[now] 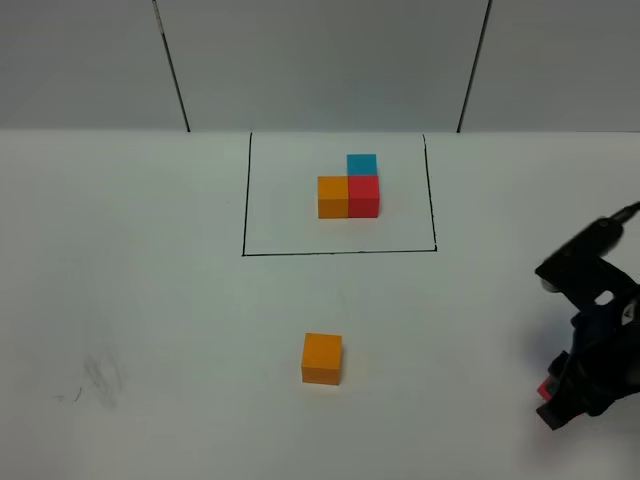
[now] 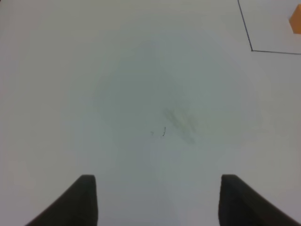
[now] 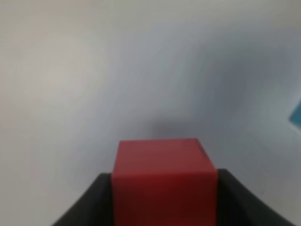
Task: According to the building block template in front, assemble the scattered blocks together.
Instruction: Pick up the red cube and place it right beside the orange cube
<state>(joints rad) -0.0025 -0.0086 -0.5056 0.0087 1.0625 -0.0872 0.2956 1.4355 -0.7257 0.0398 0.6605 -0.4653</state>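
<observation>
A: Status on the blocks?
B: Right hand (image 3: 164,200) is clamped on the red block (image 3: 164,174), lower right of the overhead frame, well apart from the rest. Orange block (image 1: 322,358) sits alone at lower centre on the surface (image 1: 150,300). Template (image 1: 348,190) is upper centre, inside its black outline (image 1: 340,252).
A: Third one?
B: Blue block (image 3: 296,115): only a light-blue sliver at the rim of the right wrist view. Probably it, can't confirm.
A: Other arm?
B: Left hand (image 2: 160,202) is spread wide, nothing between the fingers, bare surface below.
A: Handling?
B: Small rigid cubes. They look light, and matte, so likely not slippery. Pinch two opposite flat faces, square on, mid-height. A corner grip would probably twist the cube. Nothing fragile.
</observation>
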